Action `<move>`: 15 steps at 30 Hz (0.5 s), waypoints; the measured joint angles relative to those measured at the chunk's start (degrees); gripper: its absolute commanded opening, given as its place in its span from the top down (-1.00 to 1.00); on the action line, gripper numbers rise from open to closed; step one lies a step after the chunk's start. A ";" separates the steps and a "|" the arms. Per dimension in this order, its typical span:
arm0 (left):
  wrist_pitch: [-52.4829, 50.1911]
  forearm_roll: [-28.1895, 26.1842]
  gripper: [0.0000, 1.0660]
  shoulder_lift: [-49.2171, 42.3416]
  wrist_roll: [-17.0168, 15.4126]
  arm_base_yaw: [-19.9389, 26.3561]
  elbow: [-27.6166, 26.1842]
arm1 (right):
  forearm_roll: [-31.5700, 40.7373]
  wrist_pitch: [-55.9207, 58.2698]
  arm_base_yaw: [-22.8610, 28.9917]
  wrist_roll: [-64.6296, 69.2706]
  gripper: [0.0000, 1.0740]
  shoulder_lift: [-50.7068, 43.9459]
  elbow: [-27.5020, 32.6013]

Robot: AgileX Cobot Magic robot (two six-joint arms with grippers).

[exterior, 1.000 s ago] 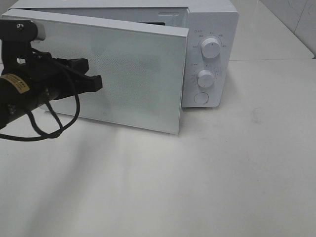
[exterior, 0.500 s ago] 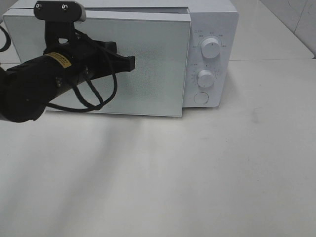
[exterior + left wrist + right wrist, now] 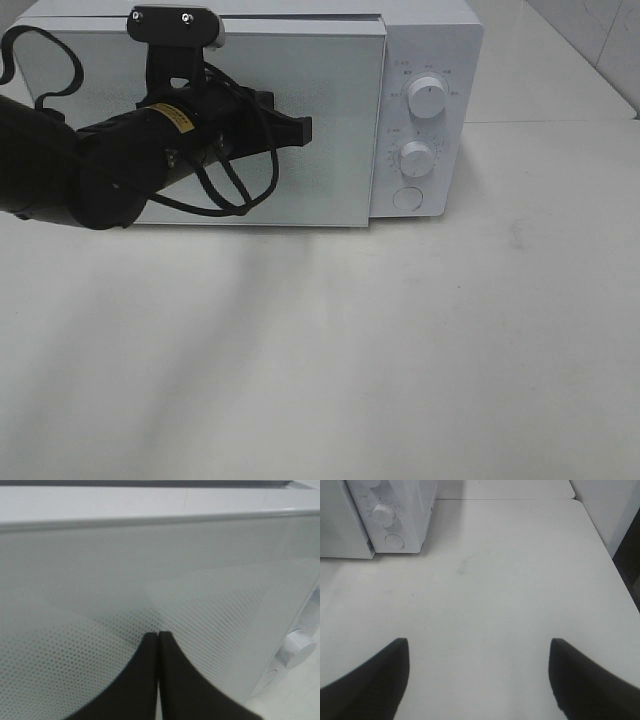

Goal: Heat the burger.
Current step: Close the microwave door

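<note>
Firmly closed, left claw (image 3: 158, 634) touches the microwave door (image 3: 210, 570); right claw (image 3: 479, 641) gapes empty.

**Concealed and cropped parts around the white box-shaped microwave oven (image 3: 430, 40)**

The oven's interior is shut off by its pale, dot-patterned door (image 3: 330, 150). In the high view much of that door is covered by the black left arm (image 3: 60, 170) and its looped black cables (image 3: 240, 195). The print around the upper white round dial (image 3: 427, 98) and the lower white round dial (image 3: 417, 158) is too small to be read, as is the yellow label (image 3: 172, 118) on the arm. The left gripper (image 3: 158, 637) is cropped by the picture's edge, but contact with the door is plain. Of the right gripper (image 3: 477, 647), only two dark fingertips are seen.
</note>
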 measured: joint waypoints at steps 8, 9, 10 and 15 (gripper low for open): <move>2.64 0.06 1.00 2.41 0.69 -0.23 -4.70 | 0.00 0.00 0.00 0.00 -0.40 0.00 0.00; 3.27 0.06 1.00 2.41 0.92 -0.34 -5.10 | 0.00 0.00 0.00 0.00 -0.40 0.00 0.00; 3.27 0.06 1.00 2.41 0.92 -0.34 -5.10 | 0.00 0.00 0.00 0.00 -0.40 0.00 0.00; 7.51 -0.69 1.00 1.78 1.55 -0.63 -5.96 | 0.00 0.00 0.00 0.00 -0.40 0.00 0.00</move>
